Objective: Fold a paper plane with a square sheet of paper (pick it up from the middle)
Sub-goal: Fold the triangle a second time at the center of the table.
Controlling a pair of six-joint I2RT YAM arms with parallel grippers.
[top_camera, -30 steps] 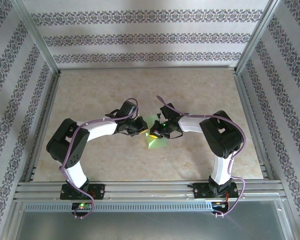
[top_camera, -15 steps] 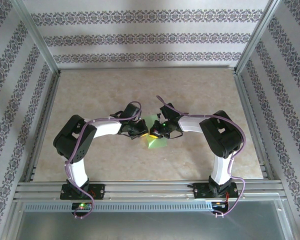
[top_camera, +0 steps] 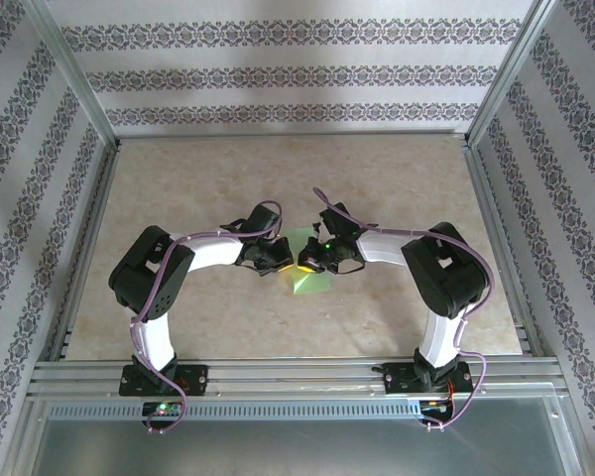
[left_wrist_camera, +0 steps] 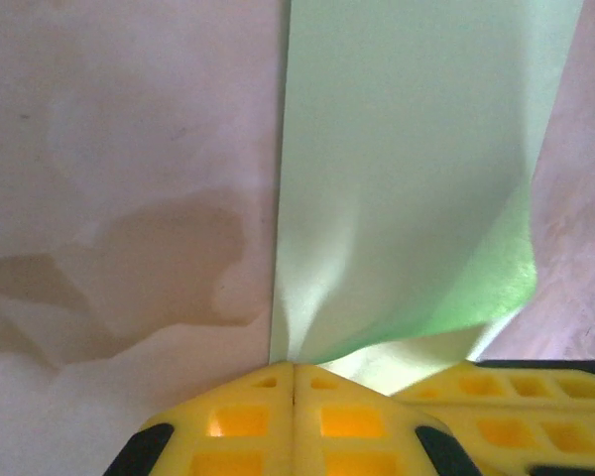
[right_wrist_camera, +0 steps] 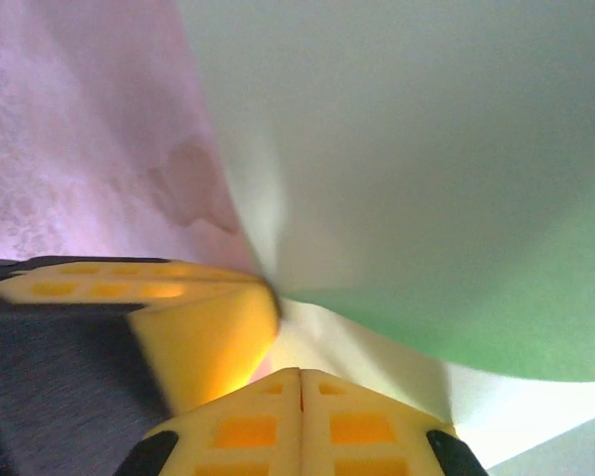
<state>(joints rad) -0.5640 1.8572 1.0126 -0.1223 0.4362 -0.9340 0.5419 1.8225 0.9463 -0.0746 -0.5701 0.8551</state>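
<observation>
The square sheet of paper [top_camera: 311,282] is light green and sits mid-table, bent up between the two grippers. My left gripper [top_camera: 284,262] is shut on the sheet's left edge; in the left wrist view its yellow jaws [left_wrist_camera: 294,369] meet where the paper [left_wrist_camera: 407,178] puckers into a fold. My right gripper [top_camera: 304,265] is shut too, its closed jaws [right_wrist_camera: 299,375] nipping the lower flap of the paper [right_wrist_camera: 426,178]. The grippers almost touch: the left one's fingers [right_wrist_camera: 208,327] show in the right wrist view, and the right one's fingers [left_wrist_camera: 535,397] in the left wrist view.
The beige marbled table [top_camera: 278,178] stretches away behind and to both sides of the grippers. Aluminium frame rails [top_camera: 278,372] run along the near edge, and patterned walls [top_camera: 297,69] close in the back and sides.
The left arm's elbow has swung in toward the centre and its gripper has finished closing on the paper. The right arm has barely shifted.
</observation>
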